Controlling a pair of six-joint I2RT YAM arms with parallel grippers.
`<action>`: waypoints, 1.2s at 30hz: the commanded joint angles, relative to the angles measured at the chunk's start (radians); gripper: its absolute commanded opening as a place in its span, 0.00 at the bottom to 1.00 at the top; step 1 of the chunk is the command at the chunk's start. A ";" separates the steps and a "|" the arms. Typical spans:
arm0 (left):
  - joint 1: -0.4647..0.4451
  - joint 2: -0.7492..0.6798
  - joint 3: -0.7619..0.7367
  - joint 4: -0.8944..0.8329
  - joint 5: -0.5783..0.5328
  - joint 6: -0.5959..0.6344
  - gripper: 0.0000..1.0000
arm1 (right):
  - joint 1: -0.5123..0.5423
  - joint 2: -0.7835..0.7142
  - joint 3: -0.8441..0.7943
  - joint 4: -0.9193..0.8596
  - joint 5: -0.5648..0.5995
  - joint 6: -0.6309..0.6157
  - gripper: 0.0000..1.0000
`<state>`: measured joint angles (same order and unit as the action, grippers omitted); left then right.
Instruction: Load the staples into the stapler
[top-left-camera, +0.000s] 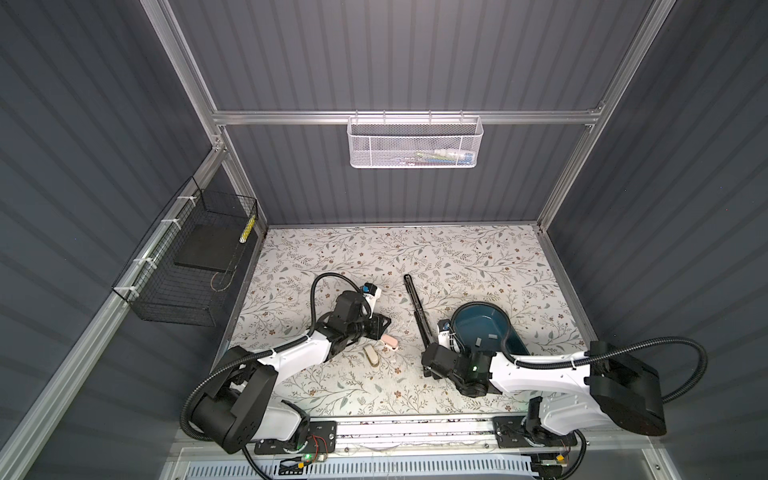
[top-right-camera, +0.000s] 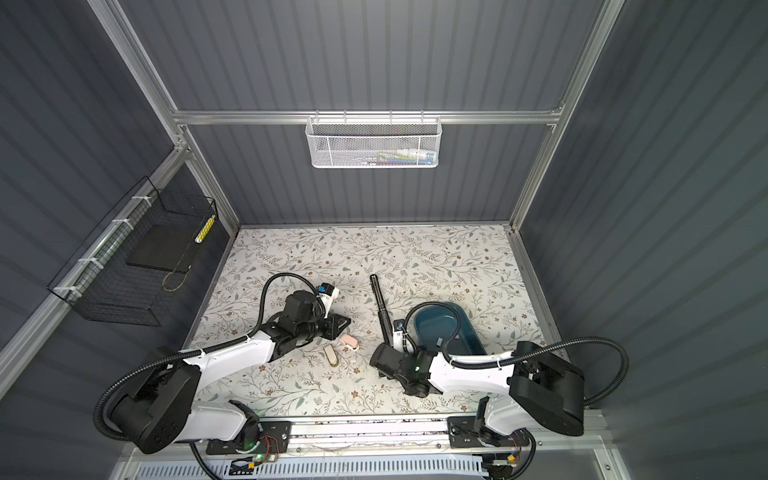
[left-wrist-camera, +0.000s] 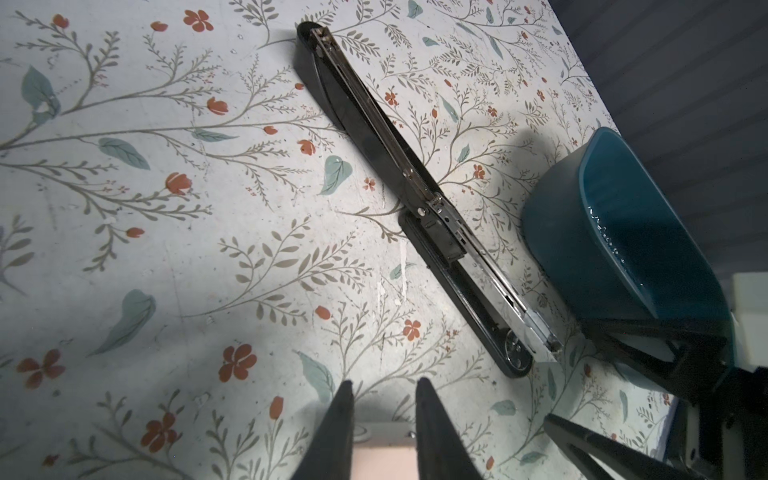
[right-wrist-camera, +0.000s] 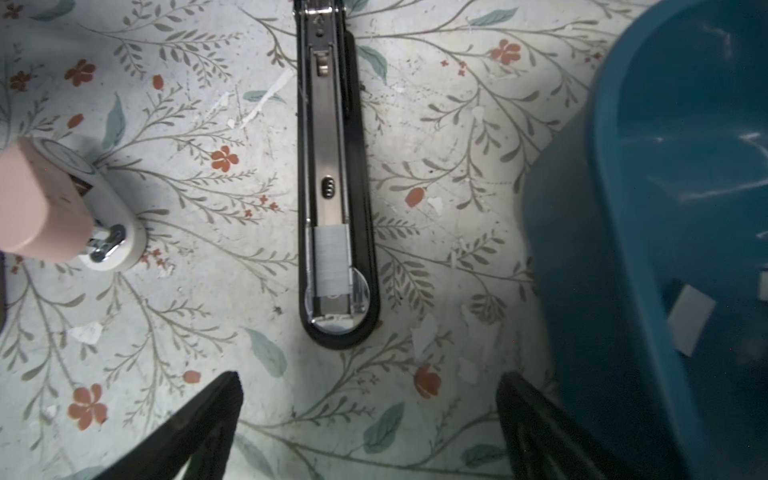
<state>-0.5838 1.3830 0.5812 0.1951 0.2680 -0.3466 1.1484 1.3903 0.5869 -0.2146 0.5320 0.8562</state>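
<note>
A long black stapler lies opened flat on the flowered table, also seen in both top views. A pale grey strip of staples sits in its metal channel near the rounded end. More staples lie in the teal bowl. My right gripper hangs open and wide just off that rounded end, holding nothing. My left gripper is part open and empty, held above the table near a small pink stapler. That pink stapler rests on the table left of the black one.
A small beige stapler lies just in front of the pink one. The teal bowl stands right of the black stapler, close to my right wrist. A white mesh basket hangs on the back wall, a black wire basket on the left wall.
</note>
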 joint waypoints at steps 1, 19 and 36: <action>-0.007 -0.020 -0.009 -0.016 -0.008 0.017 0.28 | -0.006 -0.003 -0.001 0.008 0.029 -0.023 0.97; -0.007 -0.035 -0.009 -0.026 -0.019 0.018 0.28 | -0.124 0.206 0.136 0.145 -0.070 -0.201 0.63; -0.007 -0.078 -0.017 -0.039 -0.068 0.024 0.30 | -0.127 0.263 0.165 0.171 -0.044 -0.259 0.29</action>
<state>-0.5838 1.3357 0.5804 0.1680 0.2230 -0.3458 1.0233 1.6360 0.7330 -0.0479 0.4751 0.6182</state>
